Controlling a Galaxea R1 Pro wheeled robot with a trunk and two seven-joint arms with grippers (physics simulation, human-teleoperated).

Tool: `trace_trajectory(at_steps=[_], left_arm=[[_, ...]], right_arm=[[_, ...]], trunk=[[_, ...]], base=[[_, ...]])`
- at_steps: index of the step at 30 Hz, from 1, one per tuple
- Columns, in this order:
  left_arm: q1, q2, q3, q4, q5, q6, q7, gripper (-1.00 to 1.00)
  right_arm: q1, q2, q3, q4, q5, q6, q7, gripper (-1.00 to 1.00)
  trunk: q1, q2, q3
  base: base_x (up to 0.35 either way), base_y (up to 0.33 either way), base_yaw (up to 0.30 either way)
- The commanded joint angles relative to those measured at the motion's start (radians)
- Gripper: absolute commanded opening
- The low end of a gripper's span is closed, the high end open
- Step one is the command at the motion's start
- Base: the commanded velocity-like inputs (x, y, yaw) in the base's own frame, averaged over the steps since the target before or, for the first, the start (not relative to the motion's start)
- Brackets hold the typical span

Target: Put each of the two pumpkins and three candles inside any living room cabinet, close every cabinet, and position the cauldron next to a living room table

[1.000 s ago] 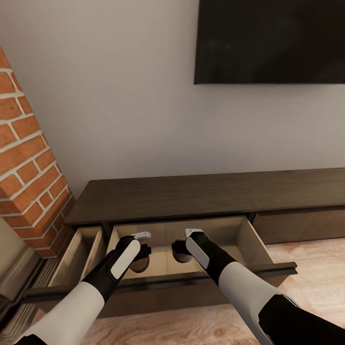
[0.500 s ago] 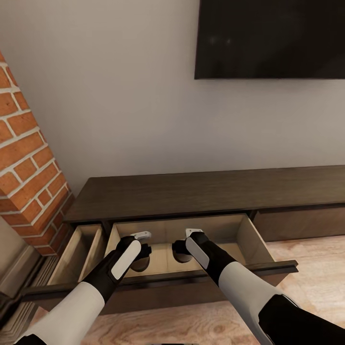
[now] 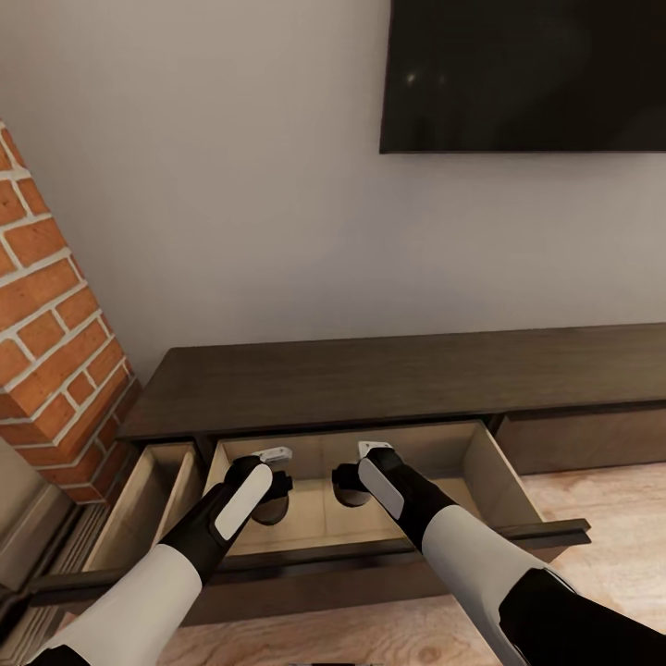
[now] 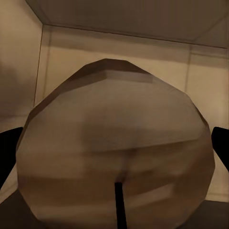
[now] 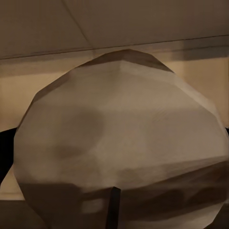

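Both arms reached down into the wide middle compartment of the open drawer (image 3: 481, 462) of the long, low, dark-brown wood cabinet (image 3: 388, 375), which stood against the pale wall below the black wall television (image 3: 527, 74) and just beside the red brick chimney (image 3: 51, 324). The left hand (image 3: 270, 504) pinched a short, thick, cream-beige cylinder candle (image 4: 114, 152) between its dark fingers (image 4: 7, 157), which showed at either flank of the wax in the left wrist view; the right hand (image 3: 350, 490) likewise gripped a second cream-beige candle (image 5: 119, 143), a dark finger edge showing at one side. Each candle hung low inside the drawer's pale beige interior, close to its floor, and I judged they were held there so that they could be set down in the cabinet side by side without tipping, the two hands kept apart so neither would knock the other. Whether the candles already touched the drawer floor could not be told. Compared with a second before, the hands sat in nearly the same spot relative to the cabinet; the whole head view had shifted a little, with the television edge further right and more of the drawer front showing, which read as camera movement, not as any move of the furniture.
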Motion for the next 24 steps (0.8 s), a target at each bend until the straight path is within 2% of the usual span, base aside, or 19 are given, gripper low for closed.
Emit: trace_trajectory(at_steps=[1,6,9,15,22,23,24], left_arm=[[-0.001,0.000,-0.003,-0.001,0.010,0.000,0.010,-1.00],[-0.001,0.000,-0.003,-0.001,0.010,0.000,0.010,-1.00],[-0.001,0.000,-0.003,-0.001,0.010,0.000,0.010,-1.00],[-0.001,-0.001,-0.003,-0.001,0.009,0.000,0.010,-1.00],[-0.001,-0.001,-0.003,-0.002,0.008,0.000,0.010,-1.00],[-0.001,-0.001,-0.003,-0.002,0.008,0.000,0.010,-1.00],[-0.001,0.000,-0.003,-0.003,0.008,0.000,0.010,-1.00]], right_arm=[[-0.001,0.000,0.003,-0.001,-0.009,0.001,-0.010,-1.00],[-0.001,0.000,0.004,-0.001,-0.009,0.002,-0.010,-1.00],[-0.001,0.000,0.004,-0.001,-0.009,0.002,-0.010,-1.00],[-0.001,0.000,0.004,-0.001,-0.008,0.002,-0.010,-1.00],[-0.001,0.000,0.004,-0.001,-0.009,0.002,-0.010,-1.00],[-0.001,0.000,0.004,-0.001,-0.009,0.002,-0.010,1.00],[-0.001,0.000,0.004,-0.001,-0.009,0.002,-0.010,1.00]], trunk=[[0.000,0.000,-0.001],[0.002,-0.002,-0.020],[0.002,-0.002,-0.020],[0.005,-0.003,-0.043],[0.005,-0.003,-0.043],[0.005,-0.003,-0.043],[0.005,-0.003,-0.043]], base=[[0.008,0.000,0.000],[0.002,0.000,0.000],[0.000,0.000,0.000],[0.000,0.000,0.000],[0.000,0.000,0.000],[0.000,0.000,0.000],[0.000,0.000,0.000]])
